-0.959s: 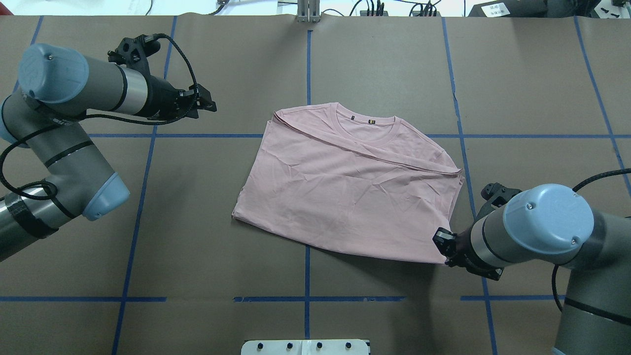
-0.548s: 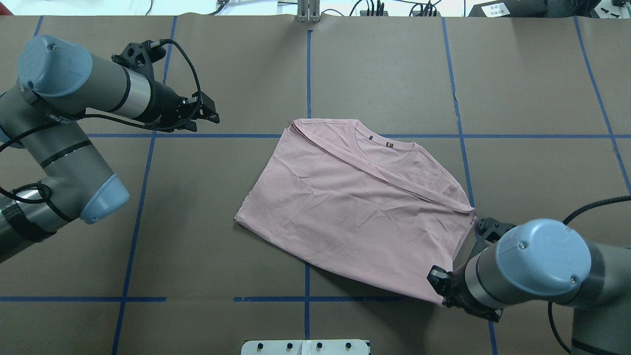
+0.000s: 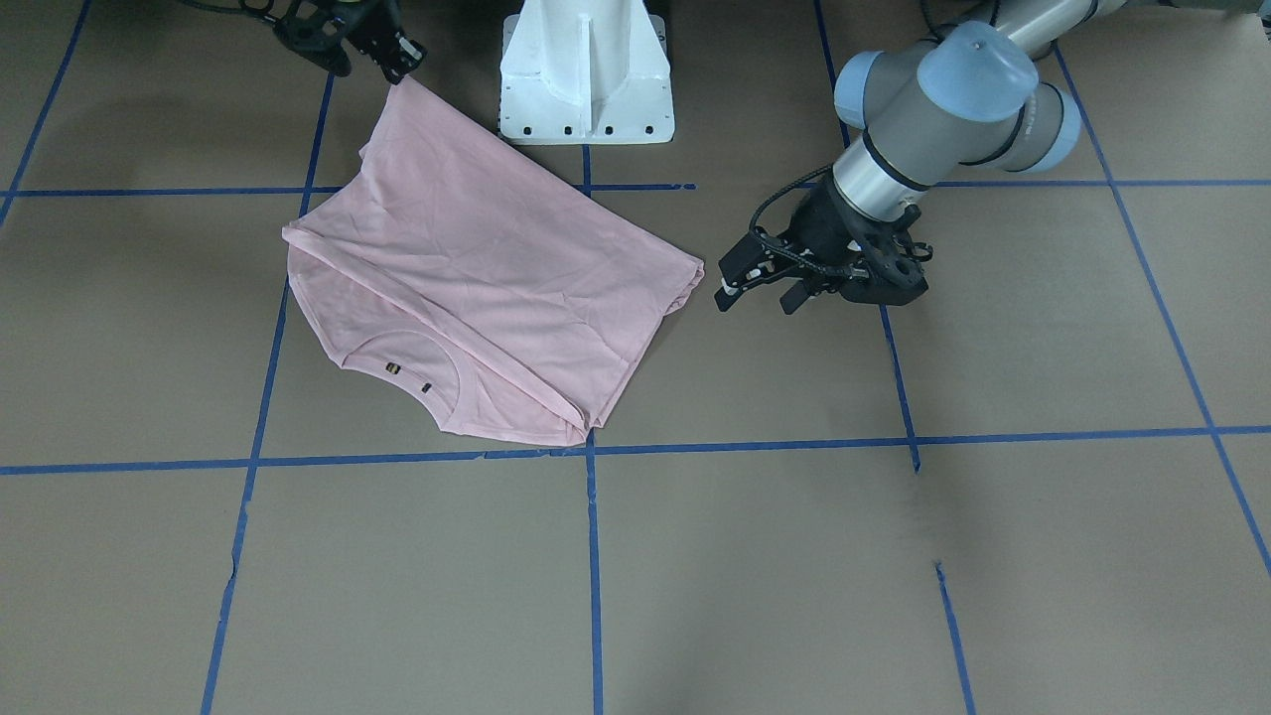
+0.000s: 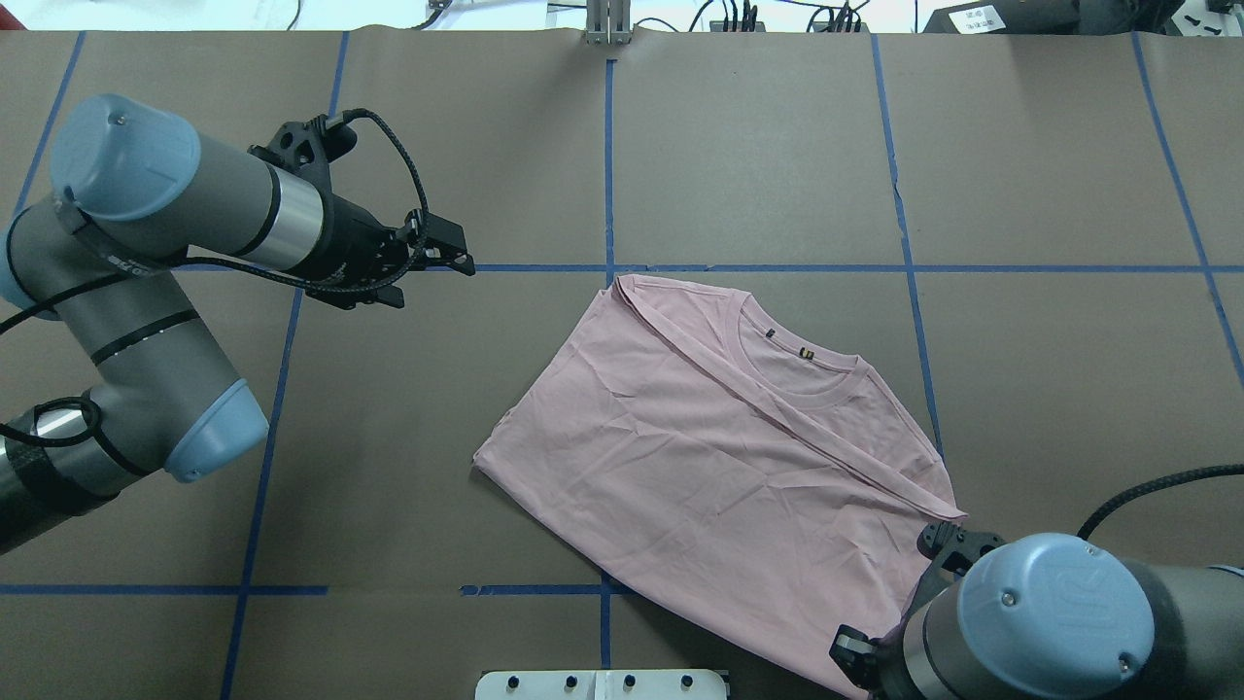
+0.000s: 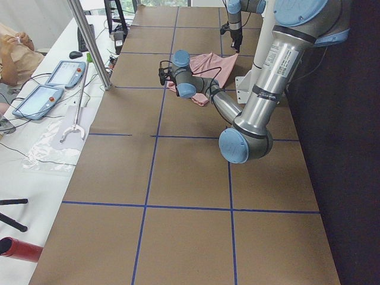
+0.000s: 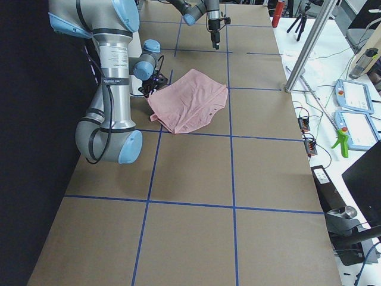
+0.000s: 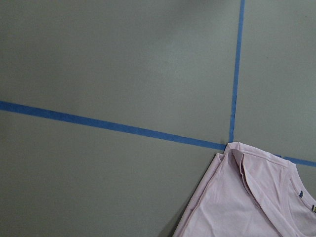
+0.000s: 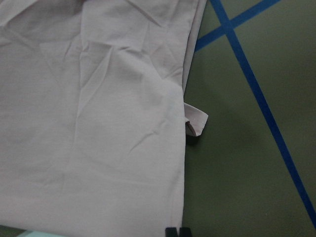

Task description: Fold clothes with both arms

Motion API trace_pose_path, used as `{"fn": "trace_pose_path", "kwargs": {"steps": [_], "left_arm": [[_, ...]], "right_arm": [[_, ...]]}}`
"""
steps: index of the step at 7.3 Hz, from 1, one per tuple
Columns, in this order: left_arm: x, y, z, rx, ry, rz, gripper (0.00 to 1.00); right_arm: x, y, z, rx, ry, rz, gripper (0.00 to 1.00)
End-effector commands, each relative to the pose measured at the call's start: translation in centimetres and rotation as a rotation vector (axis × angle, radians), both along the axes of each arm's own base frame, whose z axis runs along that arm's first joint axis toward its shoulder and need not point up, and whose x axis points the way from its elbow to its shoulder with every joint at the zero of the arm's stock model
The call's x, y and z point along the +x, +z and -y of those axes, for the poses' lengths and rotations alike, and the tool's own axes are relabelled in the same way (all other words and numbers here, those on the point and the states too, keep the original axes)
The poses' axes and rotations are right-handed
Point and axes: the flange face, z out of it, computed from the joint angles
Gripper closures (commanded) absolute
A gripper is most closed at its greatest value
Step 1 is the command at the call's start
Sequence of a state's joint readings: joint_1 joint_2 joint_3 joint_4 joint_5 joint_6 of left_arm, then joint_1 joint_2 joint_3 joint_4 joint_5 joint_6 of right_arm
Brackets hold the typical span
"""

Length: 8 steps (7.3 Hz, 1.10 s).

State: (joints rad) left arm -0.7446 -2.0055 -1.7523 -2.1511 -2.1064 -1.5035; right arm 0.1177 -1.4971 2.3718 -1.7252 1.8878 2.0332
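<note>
The light pink T-shirt [image 4: 719, 476] lies folded on the brown table, plain side up, skewed, with its ribbed collar [image 4: 797, 374] at the far right. It also shows in the front view [image 3: 477, 258] and the right wrist view [image 8: 98, 123]. My right gripper [image 4: 853, 659] is shut on the shirt's near right corner, close to the robot base; it also shows in the front view [image 3: 389, 55] and in its wrist view [image 8: 177, 231]. My left gripper [image 4: 455, 251] is open and empty, hovering left of the shirt, apart from it; it also shows in the front view [image 3: 760, 288]. The print is hidden.
The white pedestal base [image 3: 586, 70] stands at the near table edge, just left of the held corner. Blue tape lines [image 4: 607, 146] grid the brown table cover. Cables and a metal post [image 4: 607, 21] line the far edge. A side bench with tablets [image 6: 357, 125] stands beyond it.
My right gripper has pulled the shirt's corner back towards the robot base, dragging and turning the shirt nearer and to the right. My left gripper has moved mostly towards the robot base.
</note>
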Motion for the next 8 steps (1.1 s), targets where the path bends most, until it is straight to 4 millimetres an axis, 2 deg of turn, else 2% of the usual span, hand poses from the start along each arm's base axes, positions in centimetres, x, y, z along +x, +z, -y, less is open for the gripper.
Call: {"fn": "trace_pose_path", "kwargs": {"steps": [1, 2, 3, 4, 5, 6, 7, 8], "left_arm": [[1.4, -0.1, -1.4, -0.041, 0.022, -0.006, 0.01], [1.6, 0.1, -1.7, -0.078, 0.024, 0.022, 0.01], [3.9, 0.5, -3.9, -0.09, 0.051, 0.051, 0.02], [4.0, 0.7, -4.3, -0.089, 0.044, 0.055, 0.07], [5.2, 0.8, -5.9, -0.173, 0.035, 0.047, 0.09], [9.4, 2.0, -10.7, -0.216, 0.079, 0.093, 0.03], [12.5, 2.5, -13.3, -0.223, 0.062, 0.196, 0.04], [13.7, 2.0, -14.0, -0.208, 0.029, 0.24, 0.07]], "right_arm": [[-0.2, -0.3, -0.9, -0.009, -0.004, -0.002, 0.0], [0.9, -1.1, 2.0, -0.006, 0.069, 0.019, 0.0], [2.3, -2.9, 6.0, 0.003, 0.158, 0.063, 0.0], [3.3, -4.7, 9.7, 0.018, 0.237, 0.103, 0.0], [3.6, -6.0, 14.4, 0.094, 0.274, 0.129, 0.0], [4.5, -6.5, 18.4, 0.155, 0.308, 0.133, 0.0], [5.2, -5.6, 20.8, 0.174, 0.337, 0.109, 0.0], [4.3, -4.3, 21.7, 0.202, 0.306, 0.079, 0.0]]}}
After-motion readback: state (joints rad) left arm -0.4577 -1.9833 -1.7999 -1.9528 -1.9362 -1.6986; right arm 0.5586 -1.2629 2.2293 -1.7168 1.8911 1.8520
